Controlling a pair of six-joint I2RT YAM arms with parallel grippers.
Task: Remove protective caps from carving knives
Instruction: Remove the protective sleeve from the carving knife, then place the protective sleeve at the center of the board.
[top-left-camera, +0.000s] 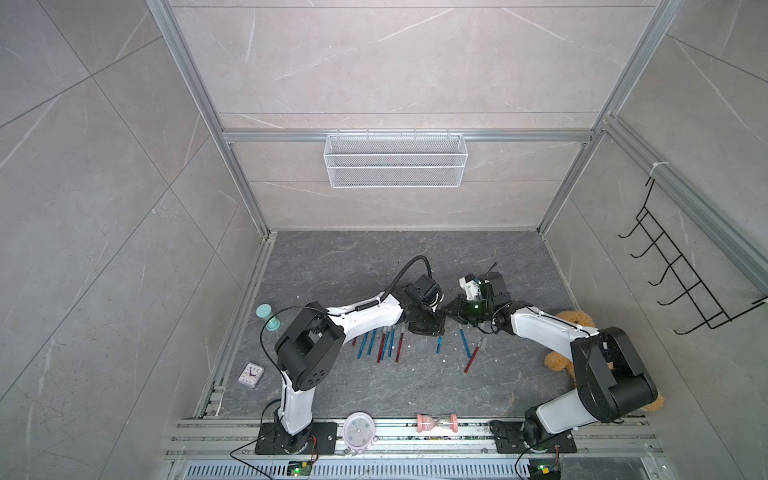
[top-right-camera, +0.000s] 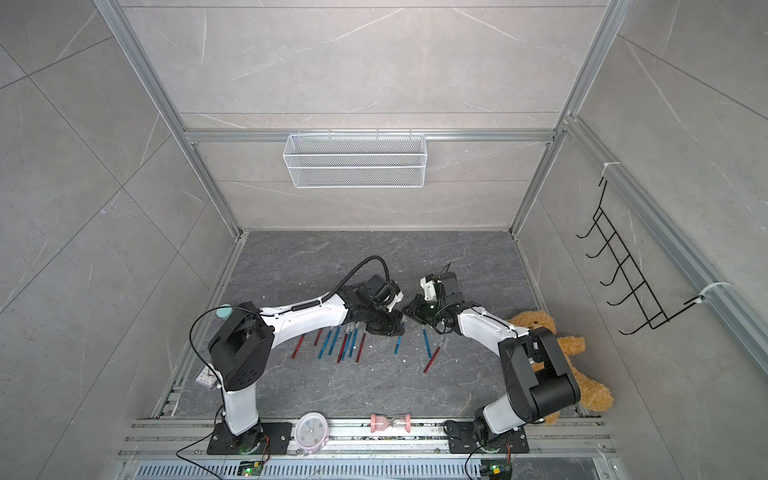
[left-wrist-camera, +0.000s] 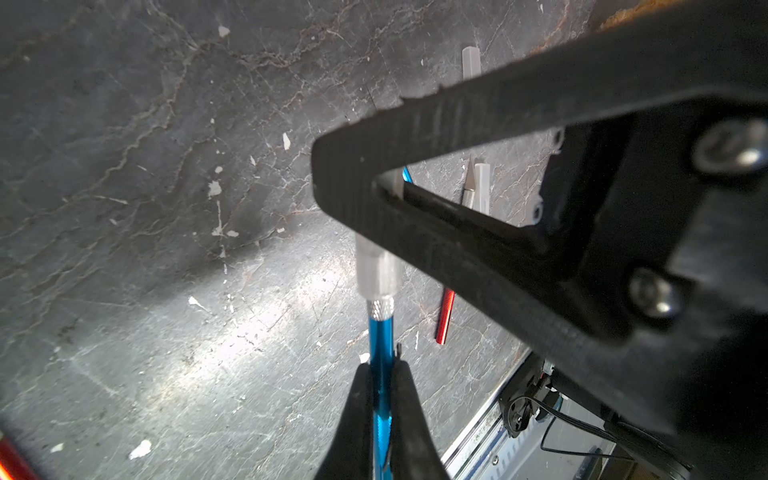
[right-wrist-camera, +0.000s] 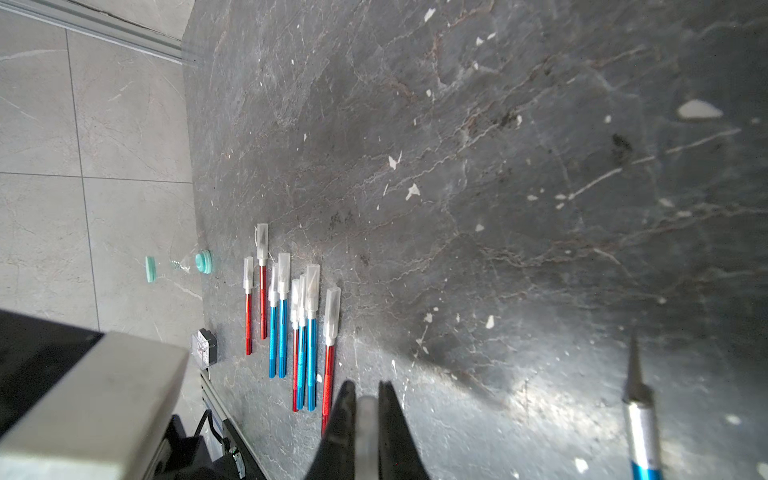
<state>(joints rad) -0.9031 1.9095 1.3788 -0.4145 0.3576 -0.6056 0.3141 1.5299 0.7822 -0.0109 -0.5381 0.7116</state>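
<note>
The left hand (left-wrist-camera: 380, 374) is shut tight on the handle of a blue knife (left-wrist-camera: 380, 332), gripping it just below the knurled collar. The right hand (right-wrist-camera: 365, 395) is closed on that knife's cap (left-wrist-camera: 376, 270), and the translucent sleeve shows pinched between its fingers in the right wrist view. The cap is still seated against the collar. In a top view the left hand (top-left-camera: 434, 322) and right hand (top-left-camera: 451, 309) meet tip to tip over the middle of the dark marble desk (top-left-camera: 374, 270), with the knife between them. A row of capped knives (right-wrist-camera: 299, 324), red and blue, lies side by side on the desk near the left arm. A bare knife (right-wrist-camera: 640, 415), blue with its blade uncovered, lies well apart from that row. A loose cap (left-wrist-camera: 470, 62) rests on the desk beyond the right hand.
</note>
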